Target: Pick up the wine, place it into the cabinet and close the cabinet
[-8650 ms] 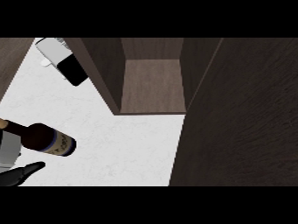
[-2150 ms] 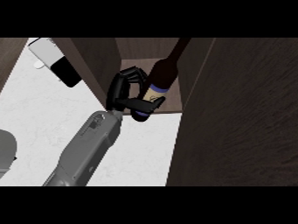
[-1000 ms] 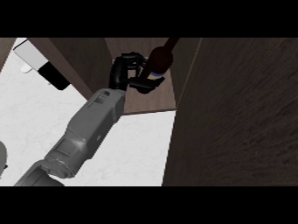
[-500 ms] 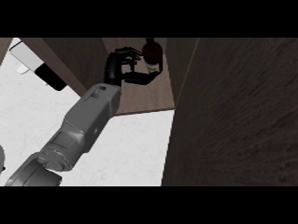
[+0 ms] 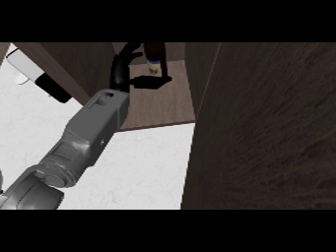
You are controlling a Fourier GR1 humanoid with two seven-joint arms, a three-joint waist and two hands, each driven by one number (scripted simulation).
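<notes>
wine bottle (image 5: 154, 51): inside the cabinet (image 5: 163, 106) near its back, long axis running away toward the view's top, just right of the left hand (image 5: 130, 74) whose fingers curl round it; open door (image 5: 272, 128) close at right, retreat room toward the white counter (image 5: 127, 172).

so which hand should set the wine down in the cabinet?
Left. The left hand already reaches into the open cabinet, fingers curled round the wine bottle above the shelf. The right hand isn't in view.
</notes>
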